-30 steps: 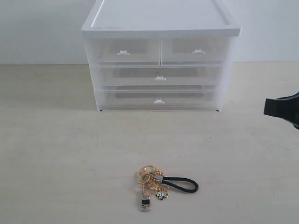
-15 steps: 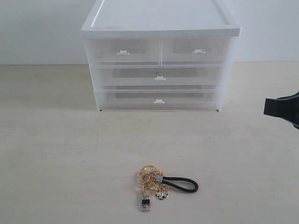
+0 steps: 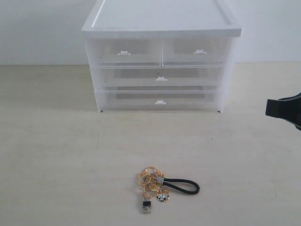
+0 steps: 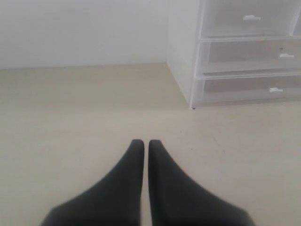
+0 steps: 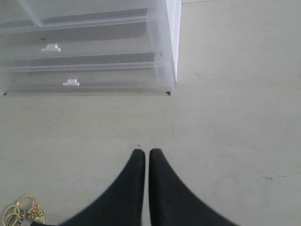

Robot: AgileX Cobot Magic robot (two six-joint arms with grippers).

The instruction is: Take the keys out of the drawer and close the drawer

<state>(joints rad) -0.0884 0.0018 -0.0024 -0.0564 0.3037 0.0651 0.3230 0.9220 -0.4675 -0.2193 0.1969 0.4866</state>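
Over on the left, the left arm's jaws are drawn narrow, the two black fingers (image 4: 117, 188) with only a thin slit between them and nothing in it; they hang over bare counter (image 3: 56, 141), pointing past the near corner of the white cabinet (image 3: 160, 19). The cabinet stands at the back in the middle, against a pale wall. Its top row has the left half-width drawer (image 3: 124, 51) and, beside it, the drawer (image 3: 197, 51); both sit flush with the front, each with its small white tab showing. Below them the two full-width drawers (image 3: 160, 75) are pushed in as well. The keys (image 3: 160, 186) lie out on the counter, well in front of the cabinet and about level with its middle: gold rings bunched at the left, the black cord loop (image 3: 183, 184) stretched out to the right, the silver-black tag (image 3: 146, 205) and round charm (image 3: 162, 197) on the near side. At the far right edge a black part of the right arm (image 3: 284, 110) pokes in, well apart from the keys. Its jaws are narrow too, the fingers (image 5: 127, 193) almost touching and gripping nothing.
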